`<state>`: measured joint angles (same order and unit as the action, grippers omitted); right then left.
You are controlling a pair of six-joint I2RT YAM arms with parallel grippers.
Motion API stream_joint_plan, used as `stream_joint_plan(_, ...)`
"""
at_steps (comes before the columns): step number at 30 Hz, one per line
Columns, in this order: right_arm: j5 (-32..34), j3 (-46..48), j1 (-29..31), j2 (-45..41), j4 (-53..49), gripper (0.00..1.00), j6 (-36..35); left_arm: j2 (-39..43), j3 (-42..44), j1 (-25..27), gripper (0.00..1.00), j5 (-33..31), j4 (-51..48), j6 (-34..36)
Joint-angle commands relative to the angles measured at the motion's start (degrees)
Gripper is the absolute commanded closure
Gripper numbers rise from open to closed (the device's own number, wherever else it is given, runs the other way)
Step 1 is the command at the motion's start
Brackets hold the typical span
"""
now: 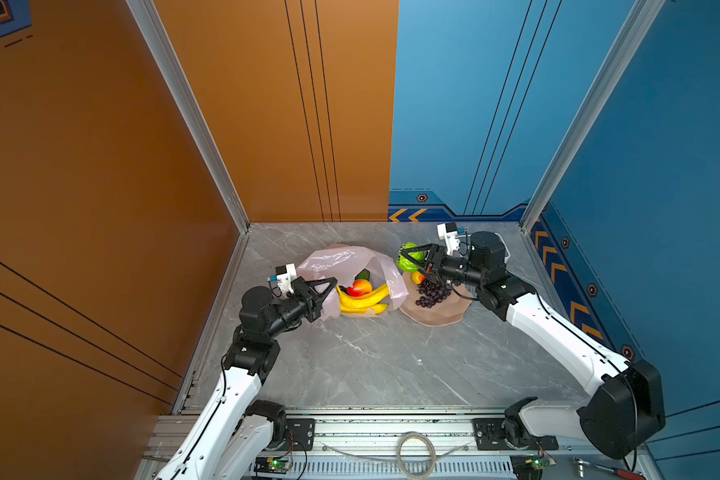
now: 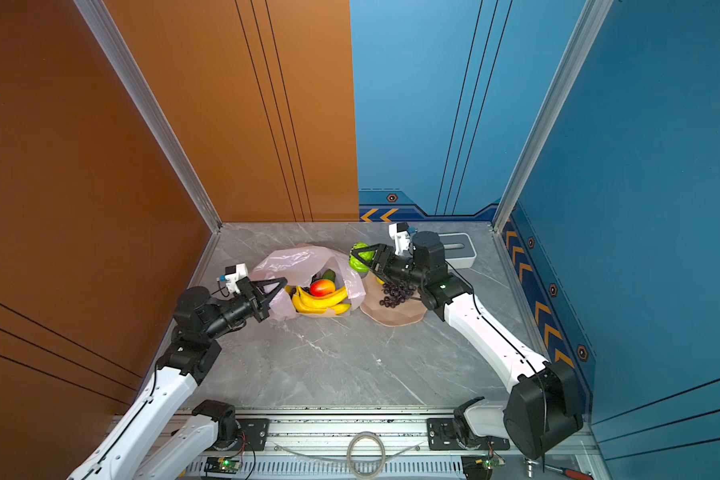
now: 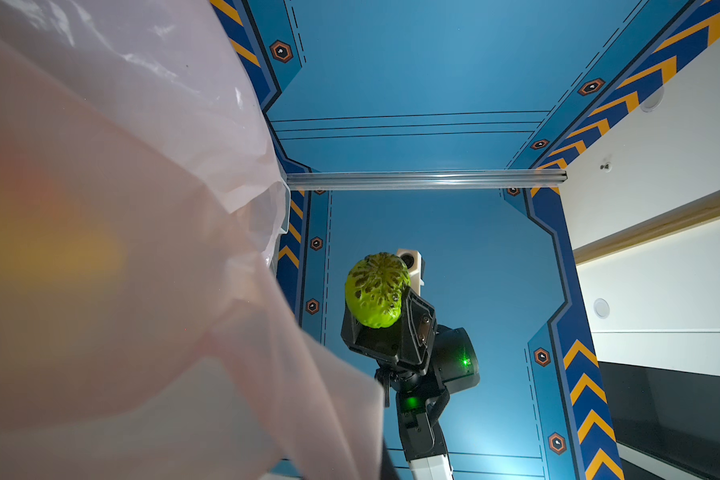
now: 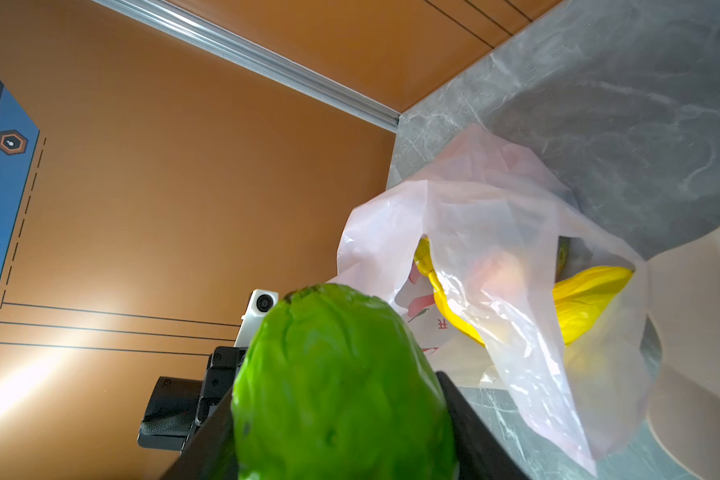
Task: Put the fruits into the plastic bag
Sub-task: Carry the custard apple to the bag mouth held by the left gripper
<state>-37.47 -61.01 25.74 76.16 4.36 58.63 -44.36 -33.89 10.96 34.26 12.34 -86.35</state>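
Pale-pink film marks the plastic bag (image 1: 337, 259), crumpled toward the back of the grey marbled surface (image 1: 371, 365) in both top views, its mouth gaping with the banana bunch (image 1: 362, 301) and the mango (image 1: 360, 286) already inside; the left hand (image 1: 331, 284), pressed together, pinches the bag's near rim and lifts it; the right hand (image 1: 404, 258) clamps a green knobbly fruit (image 1: 408, 249) aloft just beside the bag, over the far edge of the peach bowl (image 1: 441, 318), where the grapes (image 1: 433, 293) lie; in the left wrist view the film hangs close across the lens, and the green fruit (image 3: 377, 291) sits between the right hand's jaws, apart from the bag; in the right wrist view the fruit (image 4: 341, 386) fills the foreground, with yellow bananas (image 4: 587, 295) showing through the mouth beyond; to do this step well, I judge, the fruit should travel over the lifted rim and well inside before release, the left hand holding the film high so the mouth cannot fold.
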Motion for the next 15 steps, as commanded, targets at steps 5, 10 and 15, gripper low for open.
stream_joint_plan(5,1.9,2.7,5.3,0.9,4.1,0.45,0.6,0.8,-1.4,0.6,1.00,-1.0,0.3,1.4)
stream_joint_plan(10,2.9,2.5,9.0,4.4,4.8,0.45,0.3,0.9,-1.2,0.6,1.00,-0.9,0.3,1.4)
stream_joint_plan(15,3.8,1.2,12.0,8.6,4.7,0.45,-0.2,1.0,-1.0,0.6,1.00,-0.9,0.3,1.3)
